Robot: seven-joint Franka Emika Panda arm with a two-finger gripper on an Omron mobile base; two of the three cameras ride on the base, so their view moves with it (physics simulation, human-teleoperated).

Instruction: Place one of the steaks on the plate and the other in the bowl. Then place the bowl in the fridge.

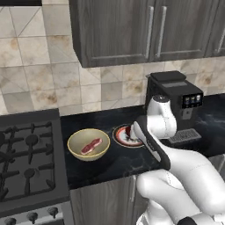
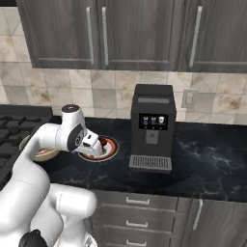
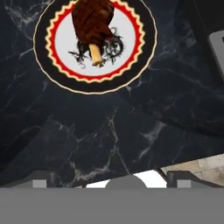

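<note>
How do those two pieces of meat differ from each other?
The steak in the bowl is pinkish-red with pale marbling; the steak on the plate is dark reddish-brown. The first lies in the deep tan bowl, the second on the flat patterned plate. The first is a flat piece, the second a thick, rounded one with a bone sticking out, neither held.

The dark steak (image 3: 92, 22) lies on the plate (image 3: 140, 52); the pink steak (image 1: 91, 146) lies in the bowl (image 1: 74, 151).

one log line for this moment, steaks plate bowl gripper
pink steak in bowl | dark steak on plate | gripper open, empty | bowl on counter
</note>
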